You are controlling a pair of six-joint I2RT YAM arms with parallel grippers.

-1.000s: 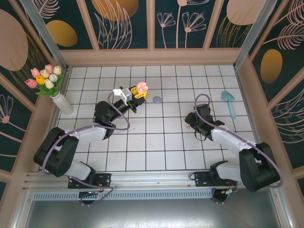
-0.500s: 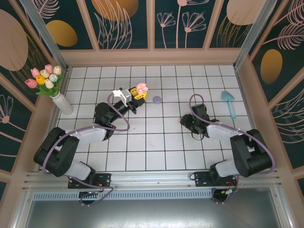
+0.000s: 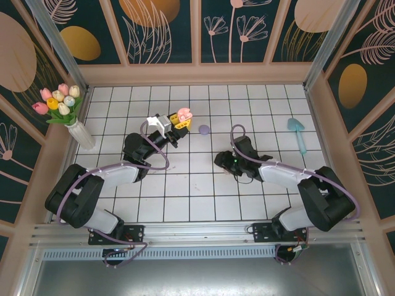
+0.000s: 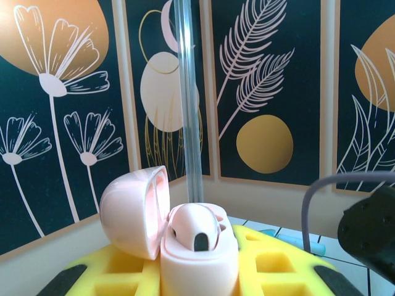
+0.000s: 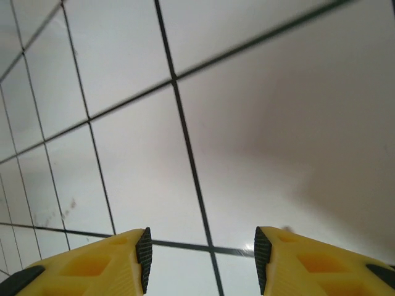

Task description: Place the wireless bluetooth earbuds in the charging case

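My left jaws are clamped on the pink charging case [image 4: 199, 256] and hold it upright toward the back of the bench [image 3: 185, 197]. Its lid [image 4: 133, 213] is swung open, I'd judge to offer the wells for loading, though I can't tell whether a bud already sits inside. My right jaws stand apart with nothing between them, low over bare tile and not far from a small purple item [image 3: 204, 129], presumably placed to pick up an earbud.

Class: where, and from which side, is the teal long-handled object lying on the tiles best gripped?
Probably mid-handle on the teal object, tool coming from above, fingers across its narrow width: it lies flat, and the handle is slimmer than the broad head.
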